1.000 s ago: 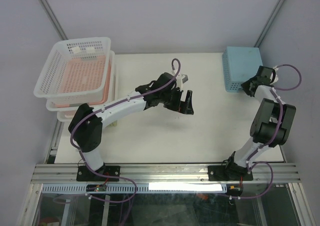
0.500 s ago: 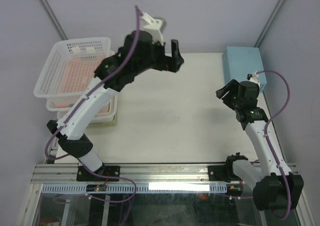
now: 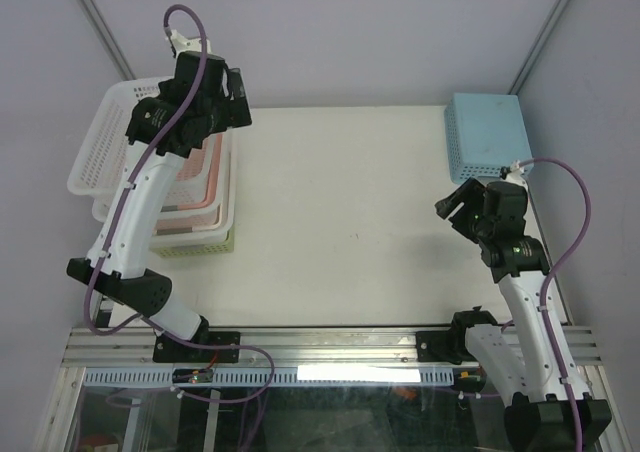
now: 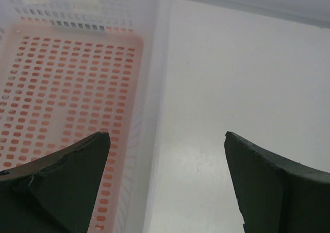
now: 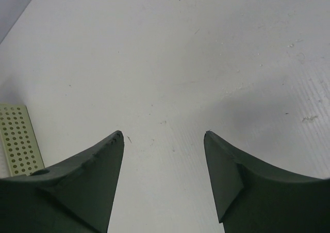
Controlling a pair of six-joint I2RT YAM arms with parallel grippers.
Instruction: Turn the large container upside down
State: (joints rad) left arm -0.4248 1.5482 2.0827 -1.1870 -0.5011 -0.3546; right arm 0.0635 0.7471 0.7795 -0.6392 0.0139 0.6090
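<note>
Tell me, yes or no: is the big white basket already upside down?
No: the basket stands open side up, and the left wrist view looks down into it at its perforated floor.

Large container (image 3: 92, 157): white, slightly translucent plastic basket. Rectangular, with rounded corners and a wide flared rim. Walls and base are perforated in regular rows of small slots. Pose: upright, open side up, not yet inverted, roughly level. Location: on top of a stack of baskets at the far left of the table. Pink shows through its base.
</note>
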